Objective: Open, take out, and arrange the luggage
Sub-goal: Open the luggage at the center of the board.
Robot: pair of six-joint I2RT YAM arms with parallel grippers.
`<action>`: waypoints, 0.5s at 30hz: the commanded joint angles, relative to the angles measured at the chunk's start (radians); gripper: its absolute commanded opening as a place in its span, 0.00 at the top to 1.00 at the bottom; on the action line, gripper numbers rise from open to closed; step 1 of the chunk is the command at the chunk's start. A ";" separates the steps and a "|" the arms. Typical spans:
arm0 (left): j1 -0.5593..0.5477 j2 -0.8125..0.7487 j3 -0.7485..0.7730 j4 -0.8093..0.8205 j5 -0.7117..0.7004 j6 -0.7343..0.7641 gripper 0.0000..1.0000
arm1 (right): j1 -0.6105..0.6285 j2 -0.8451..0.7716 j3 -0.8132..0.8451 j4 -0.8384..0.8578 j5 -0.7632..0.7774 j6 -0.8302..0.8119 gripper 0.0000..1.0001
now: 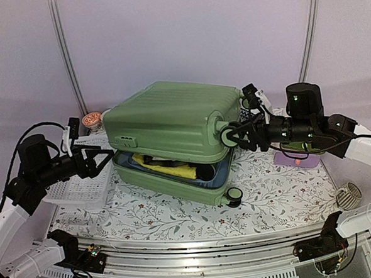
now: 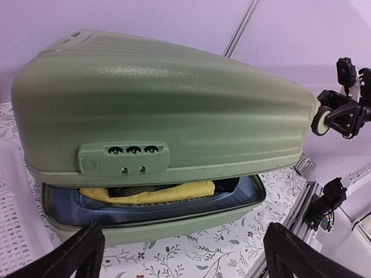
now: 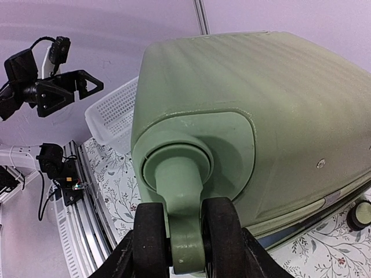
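Right gripper [image 1: 237, 136]: half-closed, clamped on the upper wheel [image 1: 227, 137] of the luggage [image 1: 165, 118]
Left gripper [image 1: 100, 160]: spread wide, holding nothing
Luggage: lid ajar (1 yellow cloth [image 1: 175, 171] inside)

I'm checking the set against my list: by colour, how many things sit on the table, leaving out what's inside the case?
Green: 2, the luggage and the drawer on the purple one
White: 2, the basket and the round slotted piece
Purple: 1, the small drawer with a knob
Pink-orange: 1, the small cup
Total: at least 6
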 commanded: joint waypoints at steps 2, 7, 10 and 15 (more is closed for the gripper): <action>-0.065 0.040 -0.019 0.081 -0.045 0.037 0.02 | -0.067 -0.007 0.119 0.132 0.114 0.073 0.71; -0.198 0.058 -0.002 0.095 -0.295 0.115 0.02 | -0.104 0.032 0.184 0.122 0.071 0.104 0.71; -0.286 0.058 -0.012 0.159 -0.384 0.199 0.02 | -0.143 0.061 0.215 0.115 0.039 0.124 0.71; -0.413 0.089 -0.042 0.258 -0.565 0.396 0.02 | -0.239 0.090 0.249 0.109 -0.031 0.166 0.71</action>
